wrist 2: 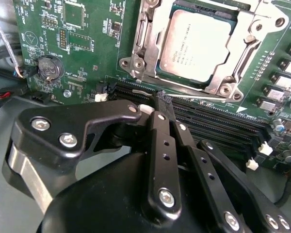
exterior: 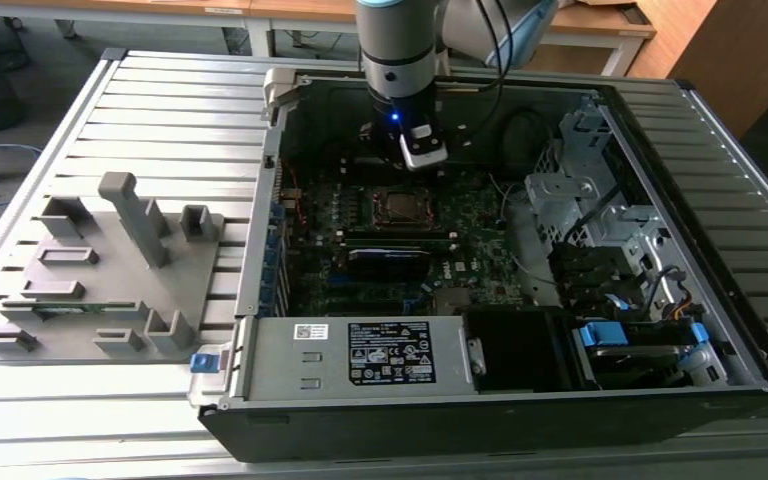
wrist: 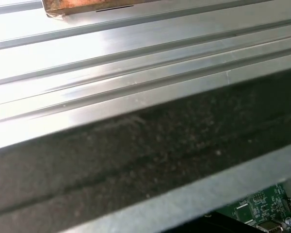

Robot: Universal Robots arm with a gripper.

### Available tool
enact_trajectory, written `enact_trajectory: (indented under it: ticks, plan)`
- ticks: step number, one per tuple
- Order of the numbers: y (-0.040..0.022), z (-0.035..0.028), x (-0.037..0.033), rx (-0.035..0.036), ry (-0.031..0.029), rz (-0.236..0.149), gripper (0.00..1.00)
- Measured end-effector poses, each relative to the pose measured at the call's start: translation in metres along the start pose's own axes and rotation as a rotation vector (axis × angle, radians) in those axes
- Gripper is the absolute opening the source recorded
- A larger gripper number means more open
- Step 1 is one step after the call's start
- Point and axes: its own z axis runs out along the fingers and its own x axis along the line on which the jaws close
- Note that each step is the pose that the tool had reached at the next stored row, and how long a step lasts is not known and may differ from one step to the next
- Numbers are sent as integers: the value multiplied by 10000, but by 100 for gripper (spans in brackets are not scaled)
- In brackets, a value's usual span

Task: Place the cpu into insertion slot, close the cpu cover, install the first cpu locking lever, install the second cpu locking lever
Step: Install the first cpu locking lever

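Gripper: the gripper [wrist 2: 163,99] had its black fingers [wrist 2: 161,141] drawn together at the tips, with nothing between them. It hung low over the memory slots [wrist 2: 208,119], just beside the socket.
CPU cover: the cpu cover [wrist 2: 222,86] lay flat as a silver frame around the chip.
CPU: the cpu [wrist 2: 196,46] sat inside the insertion slot [exterior: 372,206], its grey top showing through the cover's window.
Step in hand: with the chip seated and the cover down, the work seemed to stand at the locking levers. I could not tell whether either was latched.
Doing it well: I judged that closed tips should bear on the lever alone, follow its arc under the hook, and stay off the chip's top and the memory slots.
Second wrist view: it gave the socket close up, plus a coin cell [wrist 2: 49,67].
First wrist view: it gave the ribbed table [wrist: 136,58] and the dark case wall [wrist: 136,160].
Exterior view: it gave the arm [exterior: 398,50], the whole computer case [exterior: 259,250], and a grey fixture [exterior: 104,270] on the exterior view's left.
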Motion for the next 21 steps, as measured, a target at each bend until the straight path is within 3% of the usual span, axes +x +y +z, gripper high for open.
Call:
enact_trajectory:
  ticks: [4, 10, 21]
  plan:
    - [1, 2, 9, -2, -27, 24, 11]
    - [-5, 5, 26, -55, -150, 26, 11]
    - [-14, 8, 56, -119, -239, 44, 11]
